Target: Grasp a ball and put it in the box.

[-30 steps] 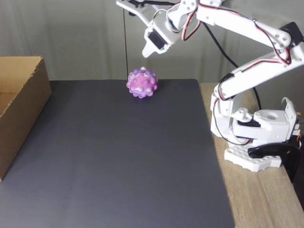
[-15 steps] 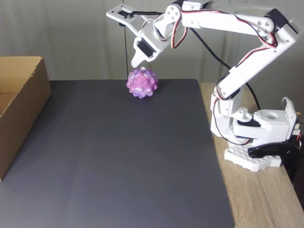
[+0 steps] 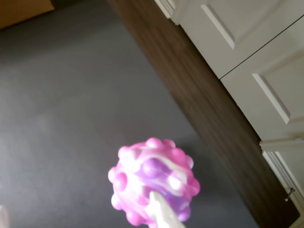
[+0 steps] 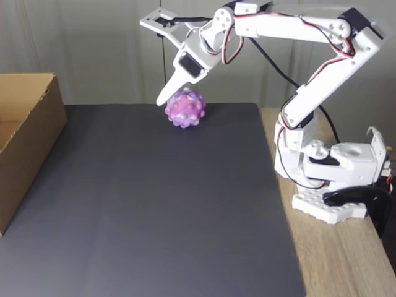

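Mat (image 4: 154,204), dark and broad, fills most of my fixed view, with the box (image 4: 28,133) standing at its left edge and the arm's base bolted on the wooden tabletop (image 4: 337,260) to the right. I have brought the arm (image 4: 322,74) lower and further left over the last second, so the gripper (image 4: 166,96) now sits against the ball's upper left side instead of hovering above it. The ball (image 4: 185,108) has not shifted from the mat's far edge, well apart from the box. From the wrist view one white fingertip (image 3: 159,213) overlaps the ball (image 3: 152,185); whether the fingers are spread or closed I cannot tell. I judge the grasp is about to begin. No brand, label or writing is readable anywhere.
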